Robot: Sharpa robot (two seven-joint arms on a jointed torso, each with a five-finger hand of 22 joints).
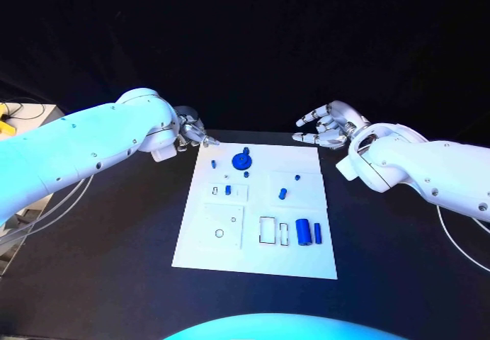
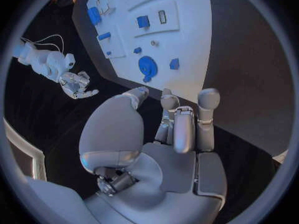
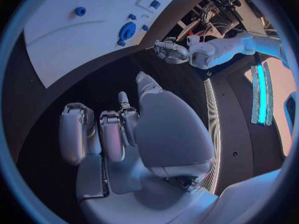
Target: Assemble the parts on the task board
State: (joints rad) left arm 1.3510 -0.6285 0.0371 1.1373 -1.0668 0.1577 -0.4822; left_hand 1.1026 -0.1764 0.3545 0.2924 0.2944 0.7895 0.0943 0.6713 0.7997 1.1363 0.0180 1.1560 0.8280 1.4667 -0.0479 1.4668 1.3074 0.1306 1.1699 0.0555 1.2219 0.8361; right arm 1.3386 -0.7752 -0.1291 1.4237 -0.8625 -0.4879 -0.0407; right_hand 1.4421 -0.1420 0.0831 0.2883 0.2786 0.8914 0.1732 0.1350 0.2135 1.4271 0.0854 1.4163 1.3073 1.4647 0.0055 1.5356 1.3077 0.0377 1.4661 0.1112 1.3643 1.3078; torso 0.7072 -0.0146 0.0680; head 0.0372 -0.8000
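Observation:
The white task board (image 1: 255, 234) lies in the middle of the black table. On it are a round blue part (image 1: 242, 160) near the far edge, a blue cylinder (image 1: 303, 231) toward the near right, and several small blue pieces between them. My left hand (image 1: 190, 134) hovers just off the board's far left corner, fingers apart, holding nothing. Beyond the far right corner my right hand (image 1: 325, 126) has its fingers spread and is also empty. From the left wrist, my own left hand (image 2: 168, 129) points at the board (image 2: 187, 45) and the round part (image 2: 147, 64).
The black table (image 1: 122, 255) stretches wide on both sides of the board. Cables (image 1: 41, 212) hang along the left arm near the table's left edge, with a yellow object (image 1: 5, 122) beyond them. The right wrist view shows the board (image 3: 74, 40) and the left hand (image 3: 169, 50).

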